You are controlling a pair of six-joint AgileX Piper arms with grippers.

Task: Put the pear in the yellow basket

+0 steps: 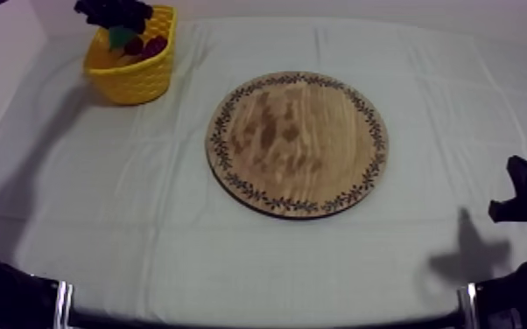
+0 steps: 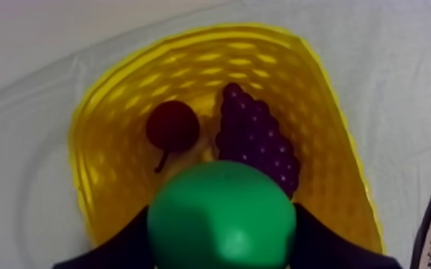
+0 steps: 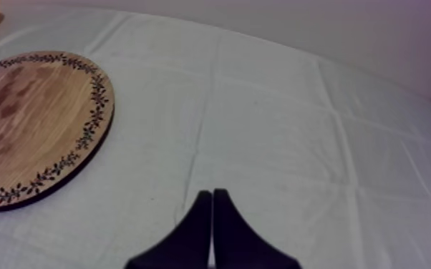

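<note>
Left fingers (image 2: 111, 247) clamping green toy pear (image 2: 222, 214) above yellow lattice basket (image 2: 111, 143): a drop may rebound off purple grapes (image 2: 254, 136) at its 1 o'clock.

The yellow basket (image 2: 100, 172) has a lattice weave. Inside it the bunch of grapes (image 2: 254, 139) is deep purple, the small red fruit (image 2: 173, 126) dark maroon; over it the pear (image 2: 222, 214) is green. Near it, the tan wooden board (image 1: 298, 144) bears a dark leafy rim pattern.

basket (image 1: 136, 80): far left corner of table (image 1: 144, 236)
board (image 1: 298, 144): table centre, right of basket
in basket: grapes (image 2: 254, 136) beside small red fruit (image 2: 172, 126)
pear (image 2: 222, 214): over basket
</note>
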